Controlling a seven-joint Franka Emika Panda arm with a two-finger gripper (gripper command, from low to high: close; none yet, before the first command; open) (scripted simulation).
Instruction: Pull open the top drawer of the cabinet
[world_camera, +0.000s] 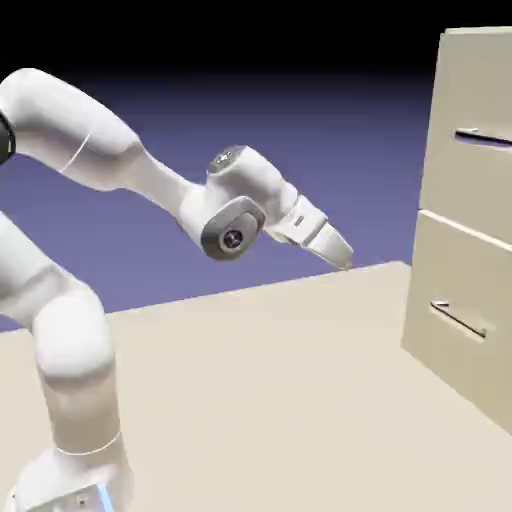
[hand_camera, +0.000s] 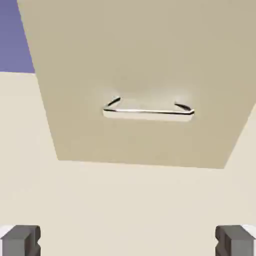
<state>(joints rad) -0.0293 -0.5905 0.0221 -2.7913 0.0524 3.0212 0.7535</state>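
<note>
The beige cabinet (world_camera: 470, 270) stands at the exterior view's right edge. Its top drawer (world_camera: 468, 185) is flush with the front, and a thin dark bar handle (world_camera: 485, 138) crosses it. My gripper (world_camera: 342, 257) hangs in the air well left of the cabinet, below the top handle's height and tilted down toward the front. It is open with nothing between the fingers. In the hand view the gripper (hand_camera: 127, 242) faces the beige cabinet (hand_camera: 140, 55) low down. There the lower drawer's bar handle (hand_camera: 148, 111) shows, and the grey fingertips (hand_camera: 20, 240) stand wide apart.
The lower drawer (world_camera: 450, 345) with its slim bar handle (world_camera: 458, 320) is shut too. The cabinet's foot meets the beige table (world_camera: 270, 400) along a line in the hand view. My white arm rises from the exterior view's lower left.
</note>
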